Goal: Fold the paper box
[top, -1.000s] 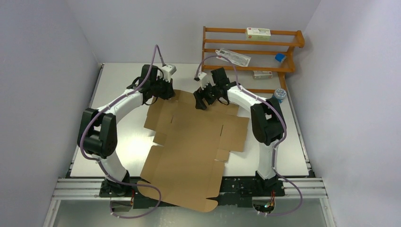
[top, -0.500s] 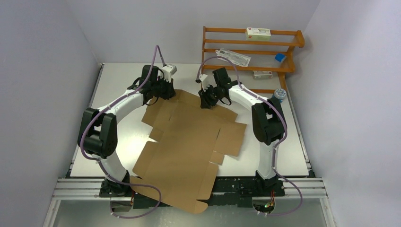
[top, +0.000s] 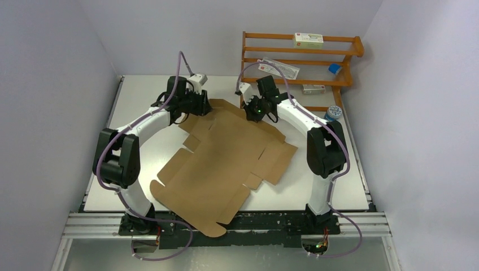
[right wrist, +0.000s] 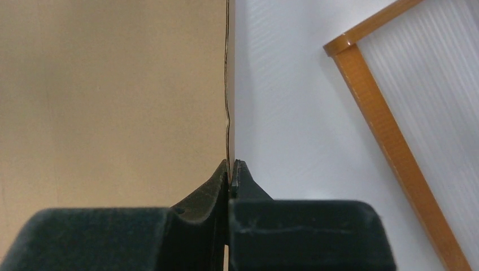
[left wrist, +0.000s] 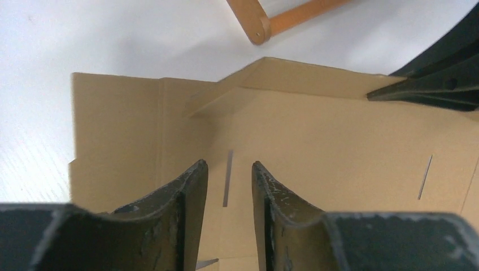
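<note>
The paper box [top: 226,158] is a flat brown cardboard sheet with flaps and slits, lying skewed on the table. Its near corner hangs over the front edge. My right gripper [top: 252,113] is shut on the sheet's far edge, which the right wrist view shows as a thin cardboard edge [right wrist: 227,113] pinched between the jaws [right wrist: 230,164]. My left gripper [top: 202,106] hovers over the far left flaps. Its fingers [left wrist: 192,186] stand apart over the cardboard [left wrist: 339,141] with nothing between them.
A wooden rack [top: 299,56] stands at the back right, holding small white cartons [top: 308,39] and a plastic bag [top: 279,68]. A blue-capped jar [top: 334,114] sits beside it. The rack's foot [left wrist: 260,28] lies just beyond the sheet; a rack rail [right wrist: 390,130] runs beside the right gripper.
The left gripper opened and let go of the sheet's far edge. The right gripper closed on that edge. The sheet turned, its near end swinging left and its far end moving back.
</note>
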`<state>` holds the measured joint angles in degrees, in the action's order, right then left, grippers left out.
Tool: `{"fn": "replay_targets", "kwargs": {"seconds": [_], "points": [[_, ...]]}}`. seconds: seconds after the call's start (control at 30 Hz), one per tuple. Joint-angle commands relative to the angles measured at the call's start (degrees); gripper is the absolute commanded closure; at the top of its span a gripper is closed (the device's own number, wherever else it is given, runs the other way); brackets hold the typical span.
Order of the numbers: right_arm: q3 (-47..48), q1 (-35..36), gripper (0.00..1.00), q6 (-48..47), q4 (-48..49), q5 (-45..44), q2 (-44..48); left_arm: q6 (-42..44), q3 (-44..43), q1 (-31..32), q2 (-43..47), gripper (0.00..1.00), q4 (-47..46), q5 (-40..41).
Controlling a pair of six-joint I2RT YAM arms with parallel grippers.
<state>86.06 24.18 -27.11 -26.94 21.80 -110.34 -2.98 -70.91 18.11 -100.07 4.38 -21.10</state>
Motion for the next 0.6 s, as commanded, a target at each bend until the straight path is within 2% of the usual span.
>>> {"fn": "replay_targets", "kwargs": {"seconds": [0.0,0.13,0.37,0.57], "points": [[1.7,1.0,1.00,-3.5,-1.6,-5.8,2.2,-5.0,1.3,-3.3,2.1,0.58,-7.5,-2.4],[0.1,2.0,1.00,-5.1,-0.1,-10.3,3.1,-4.4,0.1,-6.7,1.5,0.52,-7.3,-3.1],[-3.2,4.1,1.00,-11.0,3.4,-12.3,4.3,4.6,-3.9,-8.7,-2.5,0.44,-2.2,-1.1],[-5.2,6.4,1.00,-13.5,6.9,-18.0,4.8,8.1,-5.3,-11.7,-5.6,0.41,-0.4,-6.1]]}}
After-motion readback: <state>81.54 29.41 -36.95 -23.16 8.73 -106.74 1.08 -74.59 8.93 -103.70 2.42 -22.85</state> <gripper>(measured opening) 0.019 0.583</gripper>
